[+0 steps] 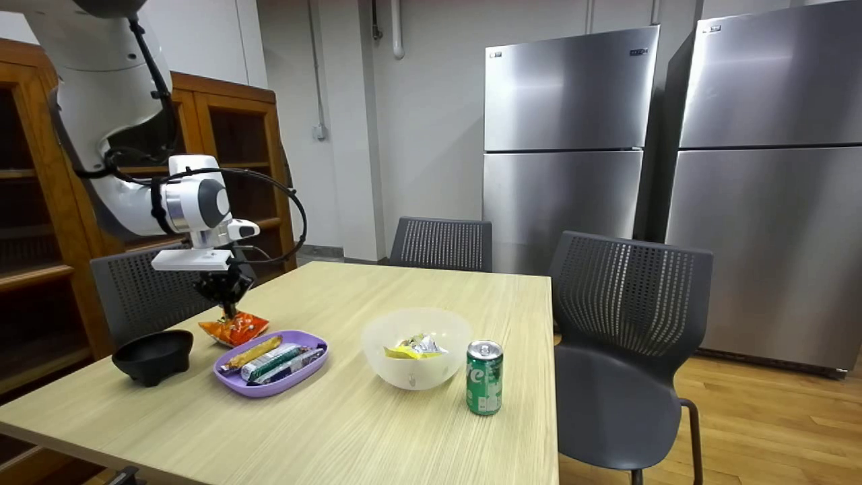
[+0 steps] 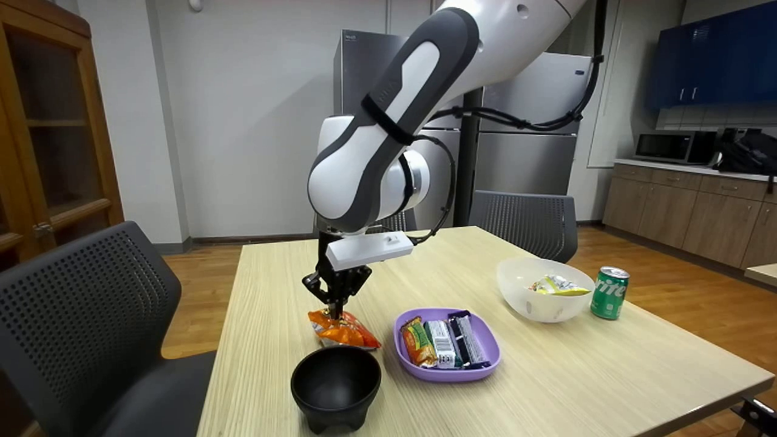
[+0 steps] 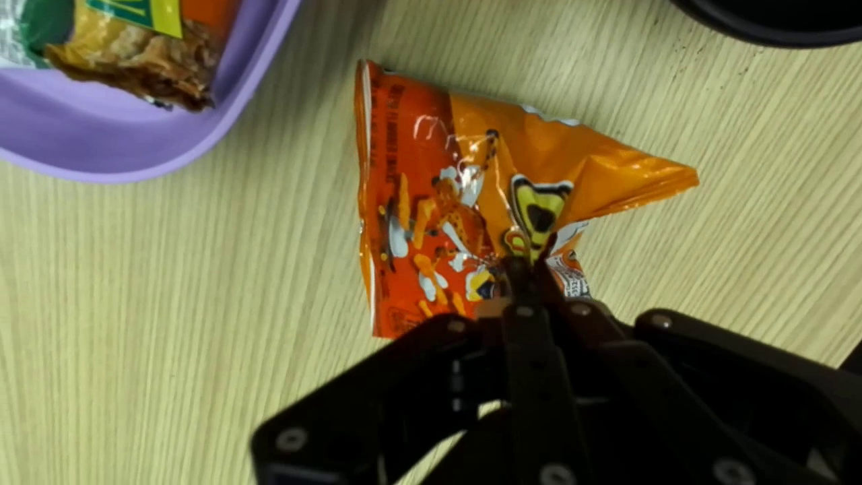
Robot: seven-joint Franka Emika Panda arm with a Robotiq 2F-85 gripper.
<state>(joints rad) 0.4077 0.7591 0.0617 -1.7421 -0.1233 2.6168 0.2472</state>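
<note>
Inspection records 1 end effector [image 3: 532, 268], pointing down directly over the orange snack bag [image 3: 465, 182]; the bag lies straight beneath, at the jaws. The jaws are pressed together on the film – a crosswise fold appears pinched between them, with creases running out from the contact. The bag lies on the worktop [image 2: 273, 285]; whether its whole underside bears cannot be told. Its long axis, as far as the crumpling permits a reading, runs from the flat sealed edge at the left of the wrist view to the pointed corner at the right; contact is off centre, toward the crumpled end. Neighbours are near but apart: the purple tray [image 2: 446, 375], carrying wrapped bars [image 2: 442, 343], off the sealed end, and the black bowl [image 2: 337, 416] off the crumpled end. In an exterior view, the nearest worktop edge runs on the side away from the tray, with a mesh-backed chair [image 1: 135, 296] beyond it. Toward the middle, wood grain shows between the tray and the translucent bowl [image 1: 411, 374] – well apart, with a green can [image 1: 484, 387] beside it.
</note>
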